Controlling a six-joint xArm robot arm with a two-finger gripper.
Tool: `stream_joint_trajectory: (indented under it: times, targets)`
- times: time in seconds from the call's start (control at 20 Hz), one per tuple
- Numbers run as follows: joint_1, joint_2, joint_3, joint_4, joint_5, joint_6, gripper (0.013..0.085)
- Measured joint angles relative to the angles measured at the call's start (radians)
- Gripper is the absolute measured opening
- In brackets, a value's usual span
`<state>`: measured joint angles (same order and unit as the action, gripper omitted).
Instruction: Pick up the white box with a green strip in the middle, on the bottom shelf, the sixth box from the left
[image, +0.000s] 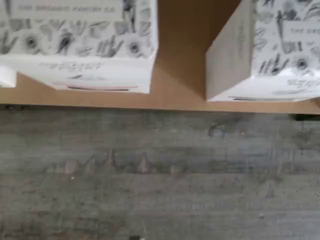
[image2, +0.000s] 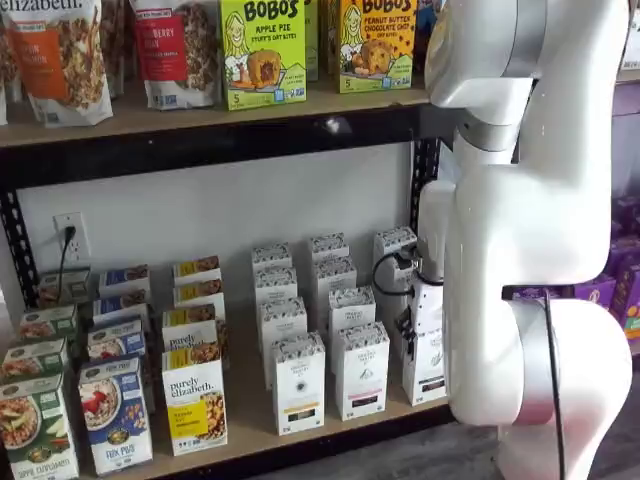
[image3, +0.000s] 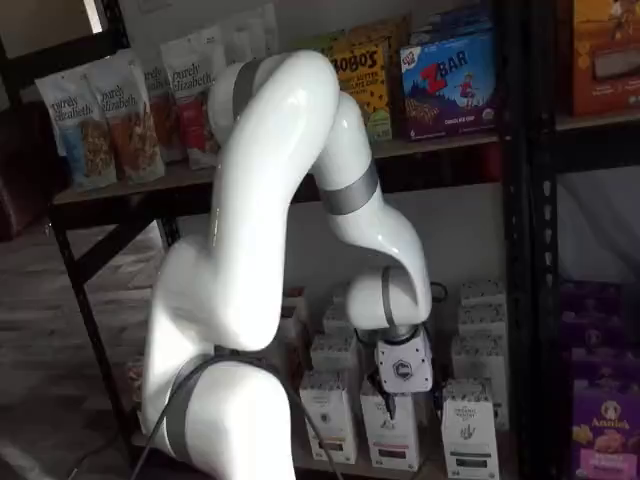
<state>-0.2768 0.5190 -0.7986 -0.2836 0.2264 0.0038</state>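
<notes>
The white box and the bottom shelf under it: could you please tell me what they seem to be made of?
The white box: apparently matte printed cardboard, with folded edges showing in the wrist view. The bottom shelf: a smooth tan board, probably wood or fibreboard, on a black perforated metal frame.

We are looking at the arm (image3: 270, 200), and it is showing thick, rounded links in glossy white, each one swelling into a bulbous joint housing. Grey bands are ringing the joints: one around the link near 1 o'clock of the big elbow, another around the wide base segment. In a shelf view the arm (image2: 540, 210) is showing the same white shell with a grey collar. The wrist block (image3: 403, 368) is appearing boxy and white, bearing a small dark round emblem. A black cable (image2: 385, 275) is looping beside it.
</notes>
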Motion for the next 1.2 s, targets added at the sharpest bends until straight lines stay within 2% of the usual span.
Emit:
stream_joint_trajectory:
  times: [0.15,0.35,0.7,1.2]
  targets:
    - [-0.015,0.036,-0.048,-0.006,0.001,-0.010,0.0850]
    - [-0.026,0.078,-0.108,0.079,0.007,-0.103,0.0850]
    - [-0.034,0.126,-0.185,0.177,0.022,-0.207,0.0850]
    - [-0.047,0.174,-0.275,0.153,0.053,-0.196,0.0850]
